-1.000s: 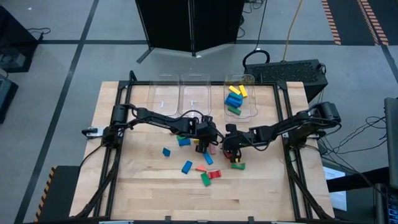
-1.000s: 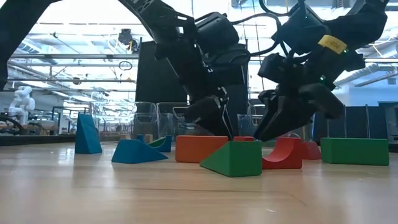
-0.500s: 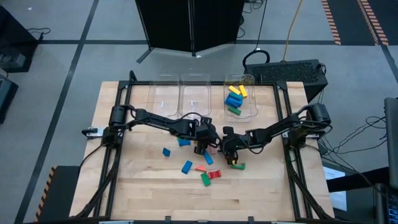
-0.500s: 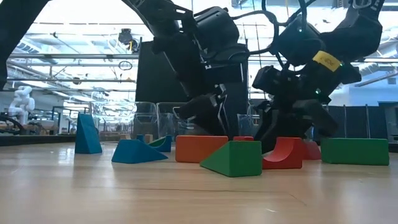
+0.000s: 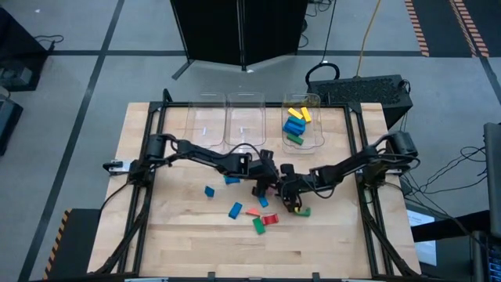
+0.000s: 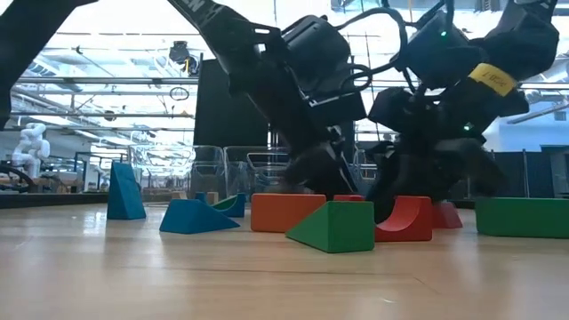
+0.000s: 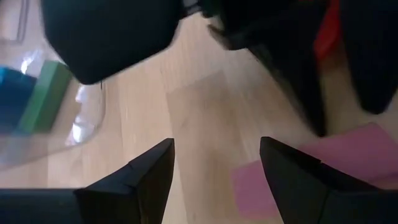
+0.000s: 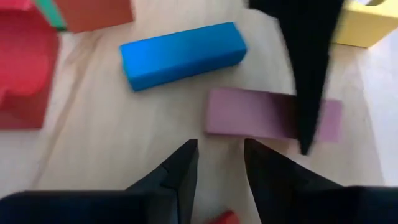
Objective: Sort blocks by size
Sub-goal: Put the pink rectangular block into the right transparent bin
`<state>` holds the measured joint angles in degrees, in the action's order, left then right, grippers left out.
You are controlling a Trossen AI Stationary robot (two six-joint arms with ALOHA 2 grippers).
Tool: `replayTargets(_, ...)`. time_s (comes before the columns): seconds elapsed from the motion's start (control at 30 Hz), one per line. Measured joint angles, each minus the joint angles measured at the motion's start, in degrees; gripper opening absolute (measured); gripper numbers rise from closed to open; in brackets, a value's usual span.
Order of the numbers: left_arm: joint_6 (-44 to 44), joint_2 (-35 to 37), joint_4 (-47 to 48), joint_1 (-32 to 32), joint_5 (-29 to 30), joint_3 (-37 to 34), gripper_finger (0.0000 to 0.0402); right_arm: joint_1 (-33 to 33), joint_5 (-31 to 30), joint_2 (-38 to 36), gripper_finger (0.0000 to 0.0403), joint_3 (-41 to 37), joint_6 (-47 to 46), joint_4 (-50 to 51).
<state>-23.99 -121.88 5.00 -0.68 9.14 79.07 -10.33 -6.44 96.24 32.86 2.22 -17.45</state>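
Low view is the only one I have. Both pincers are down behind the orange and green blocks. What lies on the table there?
Observer: A flat pink block, hidden from you behind the arms, next to a blue block.
Operator: Is the left pincer holding this pink one?
Observer: No. The left pincer is open, with one end of the pink block showing between its fingers; the rest of it lies just ahead, off to one side.
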Motion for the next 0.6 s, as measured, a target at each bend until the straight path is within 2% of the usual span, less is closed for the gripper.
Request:
replayTargets(0.13, -0.76, 0.07, -0.29, -0.12, 2.49, 0.06, 0.0239, -1.21, -1.59, -1.95, 0.012, -0.04, 0.23, 3.45)
replayTargets(0.3, -0.89, 3.9, 2.5, -0.55, 5.1, 0.16, 0.0239, -1.44, -3.99, -5.14, 0.012, -0.13, 1.96, 5.24)
replayTargets(0.6, 3.13, 6.06, 13.67, -0.6, 6.2, 0.22, 0.0239, -0.15, -4.58, -5.33, 0.012, -0.13, 1.83, 5.63)
